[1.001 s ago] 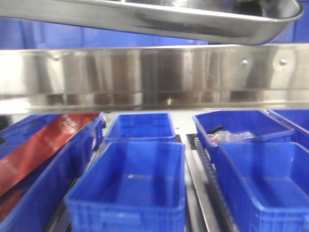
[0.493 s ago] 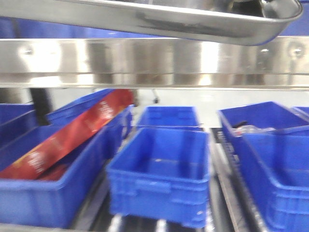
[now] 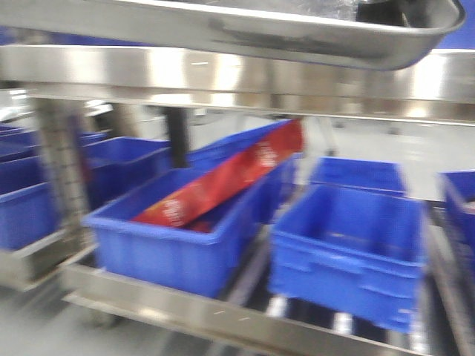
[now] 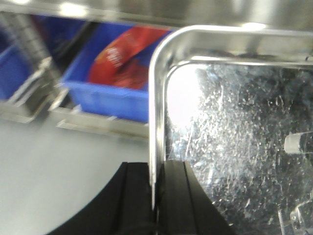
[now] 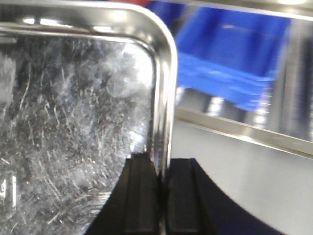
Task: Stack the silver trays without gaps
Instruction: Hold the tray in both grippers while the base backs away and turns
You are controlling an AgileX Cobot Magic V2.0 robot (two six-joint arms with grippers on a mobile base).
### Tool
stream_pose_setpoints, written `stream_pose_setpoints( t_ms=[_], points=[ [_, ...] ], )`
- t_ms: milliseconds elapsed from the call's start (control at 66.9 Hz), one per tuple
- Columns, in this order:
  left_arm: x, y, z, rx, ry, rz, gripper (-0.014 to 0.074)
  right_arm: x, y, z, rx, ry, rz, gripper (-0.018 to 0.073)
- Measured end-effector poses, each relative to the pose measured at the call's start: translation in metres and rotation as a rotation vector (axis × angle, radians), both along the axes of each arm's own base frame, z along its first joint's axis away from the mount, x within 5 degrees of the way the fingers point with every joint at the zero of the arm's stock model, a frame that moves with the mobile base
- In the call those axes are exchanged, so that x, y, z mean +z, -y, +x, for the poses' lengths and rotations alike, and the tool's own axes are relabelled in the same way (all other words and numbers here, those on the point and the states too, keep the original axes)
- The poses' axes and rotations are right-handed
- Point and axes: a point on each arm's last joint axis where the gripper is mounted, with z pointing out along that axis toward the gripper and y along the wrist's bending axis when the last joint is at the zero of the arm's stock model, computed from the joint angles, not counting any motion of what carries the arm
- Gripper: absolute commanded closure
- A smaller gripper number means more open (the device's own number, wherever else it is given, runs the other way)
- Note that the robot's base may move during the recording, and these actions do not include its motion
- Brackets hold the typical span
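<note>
— Grip?
— Both clamped tight: left gripper (image 4: 156, 169) on one rim of the silver tray (image 3: 297, 37), right gripper (image 5: 161, 166) on the opposite rim. Held aloft, short of the steel rail (image 3: 223, 74) and the blue bins (image 3: 171, 245).
— Risks?
— Thin edge pinches only, so liable to slip or tilt under a jolt. Could clip the rail on lowering. Front view smeared, apparently no second tray in sight. Easy to seat askew and leave a gap.

Tray (image 3: 297, 33) short of rail (image 3: 223, 78), bins (image 3: 178, 245) apparently beyond it.
</note>
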Motion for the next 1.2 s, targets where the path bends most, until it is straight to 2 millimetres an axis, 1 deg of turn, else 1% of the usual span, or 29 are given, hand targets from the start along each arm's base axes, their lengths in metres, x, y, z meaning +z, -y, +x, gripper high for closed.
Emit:
stream_pose_setpoints(
  t_ms=[1195],
  points=[
    [0.0000,0.0000,0.0000,0.000,0.000,0.000,0.0613,0.0001,-0.0002,0.0000,0.001,0.001,0.001,0.0574]
  ],
)
